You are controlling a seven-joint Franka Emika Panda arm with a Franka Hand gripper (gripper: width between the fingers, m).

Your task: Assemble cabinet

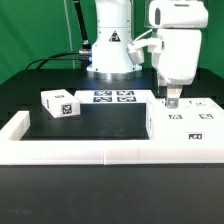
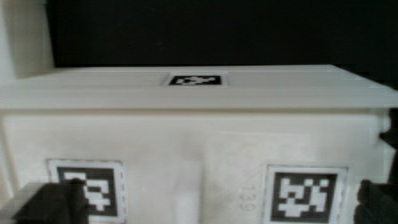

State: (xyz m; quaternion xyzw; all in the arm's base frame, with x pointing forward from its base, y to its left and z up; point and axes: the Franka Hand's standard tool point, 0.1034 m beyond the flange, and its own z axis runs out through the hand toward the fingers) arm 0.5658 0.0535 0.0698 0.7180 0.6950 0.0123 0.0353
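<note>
While over cabinet body (image 1: 186, 123) edge, claw (image 1: 172, 101) above table (image 1: 100, 126)

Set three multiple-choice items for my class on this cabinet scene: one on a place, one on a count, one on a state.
1. In the exterior view, on which side of the marker board does the block lie?
A. its left
B. its right
C. on top of it

2. How many tags does the marker board carry?
A. two
B. four
C. six

3. How do the fingers of the gripper stand?
A. spread apart
B. pressed together
C. clamped on the block

Answers:
1 A: the block sits on the table towards the exterior view's left of the board.
2 B: the tags form two rows of two.
3 A: the wrist view shows one finger at each side, with the body filling the space between them.
</note>
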